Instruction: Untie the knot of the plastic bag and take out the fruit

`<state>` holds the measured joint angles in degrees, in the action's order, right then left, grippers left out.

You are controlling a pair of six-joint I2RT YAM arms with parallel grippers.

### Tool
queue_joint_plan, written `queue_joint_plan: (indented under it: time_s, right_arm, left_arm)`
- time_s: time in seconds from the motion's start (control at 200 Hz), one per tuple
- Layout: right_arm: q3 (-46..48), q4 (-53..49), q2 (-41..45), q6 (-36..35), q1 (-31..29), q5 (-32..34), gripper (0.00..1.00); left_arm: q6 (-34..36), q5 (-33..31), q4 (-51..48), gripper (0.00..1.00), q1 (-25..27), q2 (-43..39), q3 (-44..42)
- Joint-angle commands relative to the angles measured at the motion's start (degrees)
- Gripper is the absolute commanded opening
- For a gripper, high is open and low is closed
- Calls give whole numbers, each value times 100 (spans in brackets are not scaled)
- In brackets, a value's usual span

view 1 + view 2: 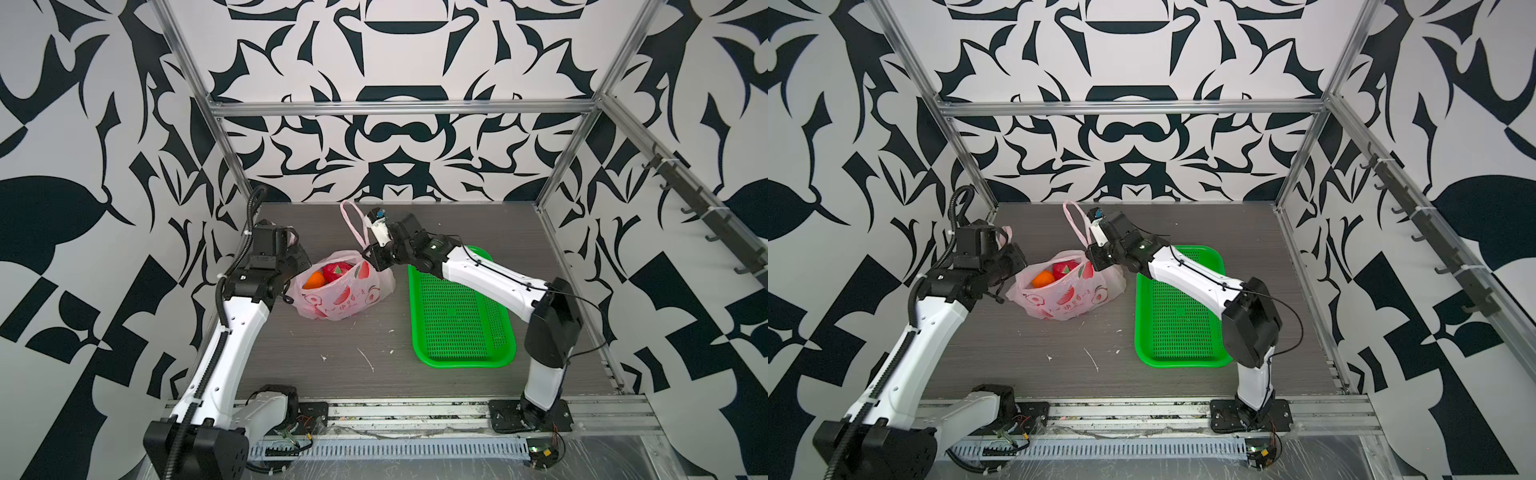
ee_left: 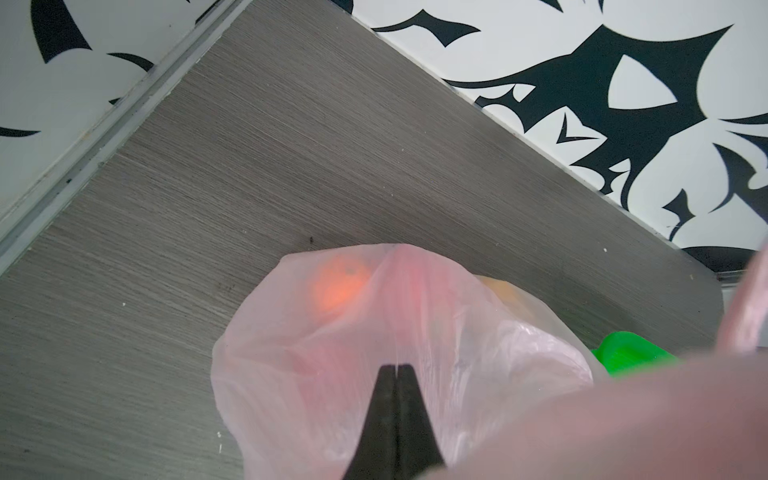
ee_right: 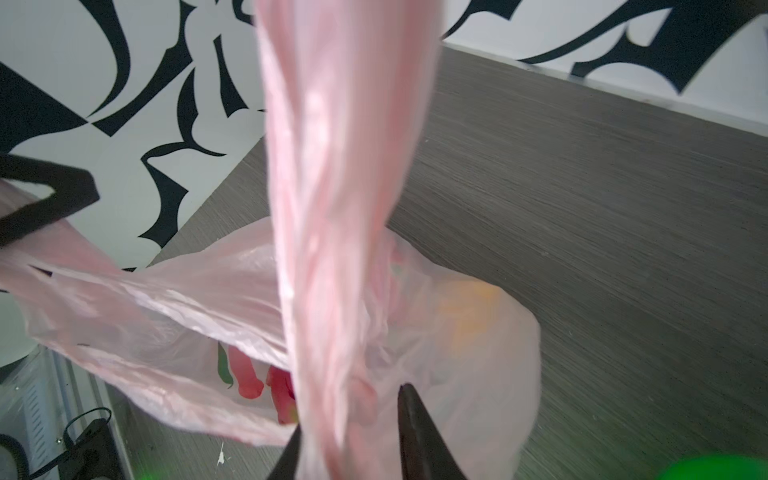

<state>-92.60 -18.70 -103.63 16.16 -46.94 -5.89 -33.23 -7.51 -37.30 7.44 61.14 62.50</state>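
plastic bag (image 1: 340,296) between left hand (image 2: 397,370), right hand (image 3: 351,411)

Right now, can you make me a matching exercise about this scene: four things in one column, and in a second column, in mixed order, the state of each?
Things
1. plastic bag
2. green basket
3. left gripper
4. right gripper

States
A. fingers apart, pink handle between them
B. lies on the table, holds nothing
C. mouth open, fruit inside
D. fingers shut on the bag's edge

Pairs: 1-C, 2-B, 3-D, 4-A
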Motion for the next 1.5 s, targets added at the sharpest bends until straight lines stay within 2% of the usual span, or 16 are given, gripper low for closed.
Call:
queue_joint_plan:
  time_s: [0.0,0.1,0.175,0.205,0.345,0.435,0.64,0.875,1.06,1.185,1.375,1.495]
  right_arm:
    - [105,-133,696,-35,-304,898,35]
    - [150,-555,946,-78,-684,1509,40]
    - [236,-729,1083,-32,-1018,2051,39]
    - [285,-741,1123,18,-1153,2137,36]
    - [276,-690,1009,353,-1617,2136,17]
    - [82,-610,689,491,-1800,2082,12]
    - [-662,-539,-229,623,-1934,1842,9]
    - [-1349,-426,-1064,642,-1933,1974,8]
    - [-1457,-504,-1323,654,-1916,2217,5]
    - [-1161,-593,-1218,952,-1872,2669,3]
    - [99,-526,-468,1883,-1880,3896,1]
    - [754,-439,-128,2409,-1880,4148,1]
  left_arm:
    - [-159,351,-52,0,-23,-248,-204]
    - [-201,494,-25,0,-24,-412,-348]
    - [-245,561,5,0,-26,-537,-431]
    - [-266,575,24,0,-23,-586,-462]
    - [-348,675,179,0,-28,-794,-602]
    - [-418,739,357,0,-25,-934,-716]
    - [-512,971,586,0,-20,-1101,-918]
    - [-557,1006,638,0,-23,-1328,-1077]
    - [-674,1058,772,0,-24,-1404,-1284]
    - [-746,1050,856,0,-24,-1482,-1413]
    - [-737,1023,936,0,-24,-1560,-1559]
    - [-813,1056,1088,0,-31,-1685,-1799]
